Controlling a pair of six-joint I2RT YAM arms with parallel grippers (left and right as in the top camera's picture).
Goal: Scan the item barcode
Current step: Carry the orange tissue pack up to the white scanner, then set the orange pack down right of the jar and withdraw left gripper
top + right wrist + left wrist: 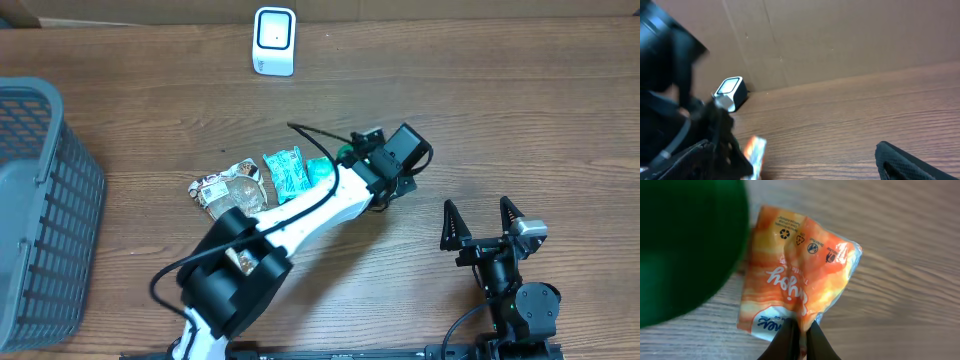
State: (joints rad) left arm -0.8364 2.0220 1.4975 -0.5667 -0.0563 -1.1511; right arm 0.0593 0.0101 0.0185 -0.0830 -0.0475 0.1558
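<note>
**Pinching an orange packet at mid-table, with the scanner standing far off**

Starting nearest, at the lower right of the overhead frame: resting with the right gripper (pixel 481 222) spread wide, pointing two dark fingers toward the top of the frame, well apart from every packet.

Reaching from the lower left across the wooden table (pixel 520 110) and ending near the middle of the frame with the left gripper (pixel 801 339). Pinching, in the left wrist view, the lower edge of the orange packet (pixel 795 275) between fingers pressed together. Showing recycling symbols near the packet's upper edge and wood grain behind it; not showing clearly whether lifted or lying flat. Blurring a large green shape (pixel 685 245) across the upper left of that view.

Lying just left of that arm in the overhead frame, side by side: a teal packet (pixel 287 172) and a crumpled clear packet (pixel 230 190). Filling the left edge: a grey basket (pixel 40 200).

Standing farthest, at top centre, well apart from the packets: the white scanner (pixel 274 40). Appearing again at the left of the right wrist view, against a brown cardboard wall (pixel 840 40).
</note>
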